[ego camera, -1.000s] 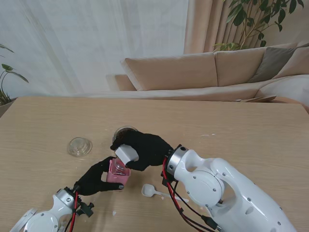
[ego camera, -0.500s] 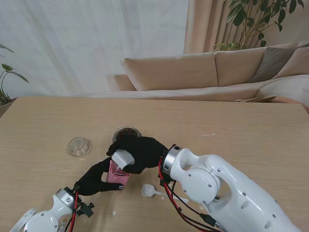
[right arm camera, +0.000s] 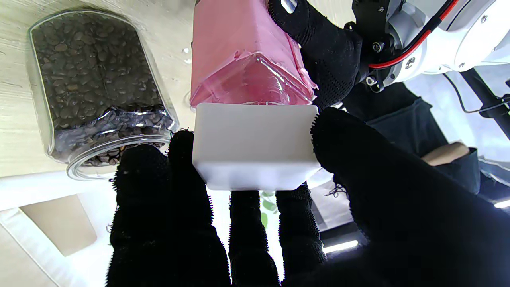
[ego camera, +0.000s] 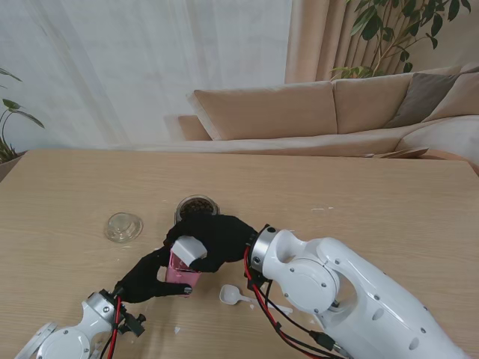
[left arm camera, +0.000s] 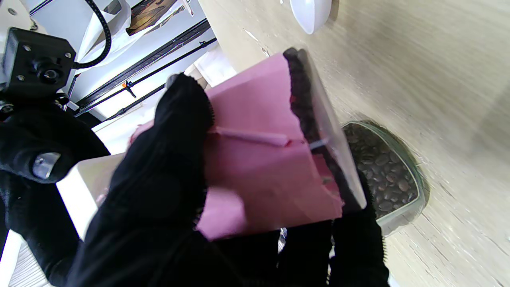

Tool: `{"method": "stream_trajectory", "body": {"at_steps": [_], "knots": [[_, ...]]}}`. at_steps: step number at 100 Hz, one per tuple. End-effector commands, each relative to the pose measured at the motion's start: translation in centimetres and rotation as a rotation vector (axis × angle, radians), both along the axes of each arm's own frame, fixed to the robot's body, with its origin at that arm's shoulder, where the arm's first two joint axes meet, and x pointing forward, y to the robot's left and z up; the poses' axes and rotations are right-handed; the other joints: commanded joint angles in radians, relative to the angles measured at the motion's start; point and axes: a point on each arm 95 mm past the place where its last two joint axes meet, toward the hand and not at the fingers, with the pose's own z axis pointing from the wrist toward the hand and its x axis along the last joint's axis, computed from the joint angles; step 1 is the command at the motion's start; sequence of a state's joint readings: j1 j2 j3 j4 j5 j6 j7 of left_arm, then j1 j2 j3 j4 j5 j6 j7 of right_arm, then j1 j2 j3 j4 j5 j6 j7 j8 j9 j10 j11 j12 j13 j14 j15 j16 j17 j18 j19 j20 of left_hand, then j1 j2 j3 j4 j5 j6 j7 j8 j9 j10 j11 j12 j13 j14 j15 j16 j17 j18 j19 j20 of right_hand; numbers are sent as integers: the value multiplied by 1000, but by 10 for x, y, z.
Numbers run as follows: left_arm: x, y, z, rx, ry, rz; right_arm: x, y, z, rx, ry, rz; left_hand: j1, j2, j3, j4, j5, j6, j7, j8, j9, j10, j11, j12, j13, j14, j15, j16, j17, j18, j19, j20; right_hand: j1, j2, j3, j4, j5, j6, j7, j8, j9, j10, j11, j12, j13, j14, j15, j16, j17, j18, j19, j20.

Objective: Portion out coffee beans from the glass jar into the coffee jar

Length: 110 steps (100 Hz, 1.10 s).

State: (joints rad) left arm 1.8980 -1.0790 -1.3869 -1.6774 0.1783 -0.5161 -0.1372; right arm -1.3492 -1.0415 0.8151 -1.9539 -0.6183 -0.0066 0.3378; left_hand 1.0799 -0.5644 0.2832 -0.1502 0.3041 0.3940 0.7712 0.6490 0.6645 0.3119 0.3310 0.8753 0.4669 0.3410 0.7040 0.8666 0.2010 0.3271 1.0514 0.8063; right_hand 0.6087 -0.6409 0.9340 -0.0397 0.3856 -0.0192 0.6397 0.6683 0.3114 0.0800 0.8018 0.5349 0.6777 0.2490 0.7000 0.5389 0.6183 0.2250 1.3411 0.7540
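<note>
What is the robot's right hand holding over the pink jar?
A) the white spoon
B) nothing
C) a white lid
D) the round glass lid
C: the right hand pinches a white lid right at the top of the pink jar, which the left hand grips.

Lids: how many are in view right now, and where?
2. A clear round lid lies on the table's left side, apart from the jars. A white square lid is held by the right robot hand on the pink jar.

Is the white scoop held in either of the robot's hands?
No: the white scoop lies on the table, apart from both hands.
</note>
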Motion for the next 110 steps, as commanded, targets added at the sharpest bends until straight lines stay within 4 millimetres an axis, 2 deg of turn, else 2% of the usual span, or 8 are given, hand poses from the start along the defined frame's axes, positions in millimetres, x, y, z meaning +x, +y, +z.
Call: {"method": "stream_trajectory", "body": {"at_steps": [1, 27, 56, 71, 85, 110], "knots": [[-3, -4, 0, -1, 5, -17, -2, 2, -2, -19, 8, 17, 198, 207, 159, 73, 44, -165, 166, 79, 61, -102, 111, 55, -26, -15, -1, -6, 12, -6, 33, 5, 95, 67, 47, 32, 49, 44, 18, 0, 44, 11, 25, 8, -1, -78, -4, 14, -2, -28, 13, 14], [-3, -4, 0, 0, 8, -17, -1, 4, -3, -37, 5, 35, 197, 209, 157, 73, 45, -165, 166, 79, 60, -103, 111, 55, -27, -14, -2, -6, 11, -5, 32, 5, 82, 70, 36, 32, 52, 43, -5, -11, 45, 11, 3, -2, -13, -71, -11, 13, -18, -20, 10, 26], [-3, -3, 0, -5, 8, -15, -1, 6, -5, -60, 1, 47, 198, 208, 157, 73, 45, -165, 167, 79, 62, -103, 111, 56, -26, -15, -1, -6, 11, -5, 32, 5, 14, 56, -5, 27, 13, 34, -35, -18, 6, 5, -32, -15, -76, -50, -30, 12, -67, -1, 13, 52], [-2, -3, 0, -11, 8, -11, -2, 6, -5, -82, -6, 54, 198, 208, 157, 73, 45, -164, 168, 80, 61, -102, 111, 56, -26, -14, -1, -5, 12, -5, 32, 5, -37, 62, -58, 23, -40, 36, -67, -16, -51, 0, -52, -18, -138, -33, -45, 15, -120, 20, 17, 83], [-2, -3, 1, -17, 8, -7, -3, 7, -5, -109, -10, 59, 198, 209, 157, 73, 45, -164, 168, 79, 62, -102, 112, 56, -25, -14, -1, -5, 13, -6, 33, 5, -97, 77, -155, 9, -128, 49, -121, 2, -145, -2, -65, -11, -215, -1, -63, 23, -186, 53, 10, 127], [-2, -2, 1, -23, 13, 0, -5, 7, -4, -120, -37, 42, 198, 208, 158, 73, 45, -165, 169, 80, 62, -103, 113, 56, -25, -14, 0, -4, 13, -6, 32, 5, -150, 112, -257, 4, -259, 43, -219, 54, -149, -5, -322, -89, -293, 30, -122, 9, -261, 99, -35, 161]]}}
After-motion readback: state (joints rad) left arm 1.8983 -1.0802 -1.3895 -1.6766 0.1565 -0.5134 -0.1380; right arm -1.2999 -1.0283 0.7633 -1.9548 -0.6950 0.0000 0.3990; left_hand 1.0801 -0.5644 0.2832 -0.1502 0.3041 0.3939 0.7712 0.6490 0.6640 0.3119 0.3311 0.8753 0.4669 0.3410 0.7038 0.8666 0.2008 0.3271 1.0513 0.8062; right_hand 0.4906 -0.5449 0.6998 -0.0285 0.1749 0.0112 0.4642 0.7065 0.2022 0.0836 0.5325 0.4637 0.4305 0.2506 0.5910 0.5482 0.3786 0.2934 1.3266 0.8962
